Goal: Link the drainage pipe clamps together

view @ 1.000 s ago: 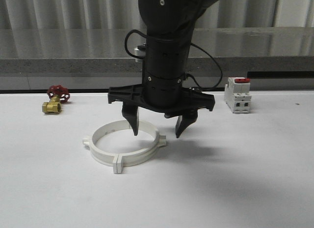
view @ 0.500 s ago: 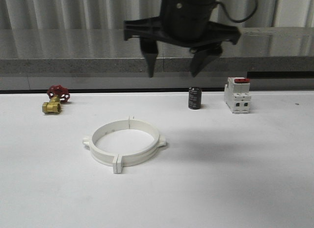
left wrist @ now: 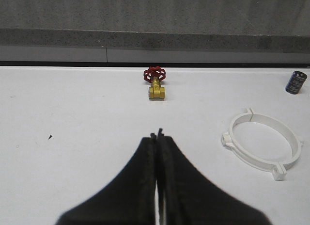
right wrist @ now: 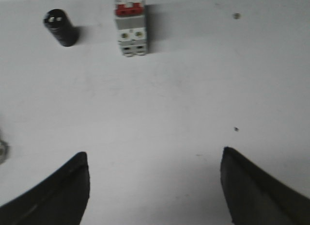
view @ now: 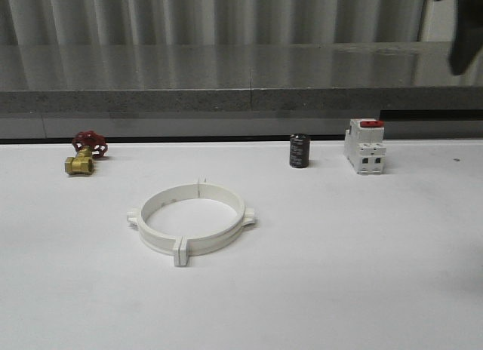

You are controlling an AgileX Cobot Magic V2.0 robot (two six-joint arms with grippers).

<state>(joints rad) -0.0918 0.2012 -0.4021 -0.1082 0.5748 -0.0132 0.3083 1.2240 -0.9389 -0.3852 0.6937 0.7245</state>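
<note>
Left gripper (left wrist: 158,137), fingers pressed together, above the white table (left wrist: 72,118). Brass valve with red handwheel (left wrist: 156,83) at 12 o'clock; joined drainage pipe clamps (left wrist: 263,144) at 3 o'clock; black cylinder (left wrist: 295,82) at 2 o'clock.

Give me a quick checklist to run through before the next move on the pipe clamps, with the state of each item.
1. Drainage pipe clamps form one closed ring, flanges meeting front and back: ok.
2. Flanges actually locked together: cannot tell.
3. Ring lies flat on the table, apart from the brass valve, black cylinder and breaker: ok.
4. Left gripper shut, holding nothing, off the ring: ok.
5. Right gripper open, empty, above bare table near the breaker: ok.
</note>
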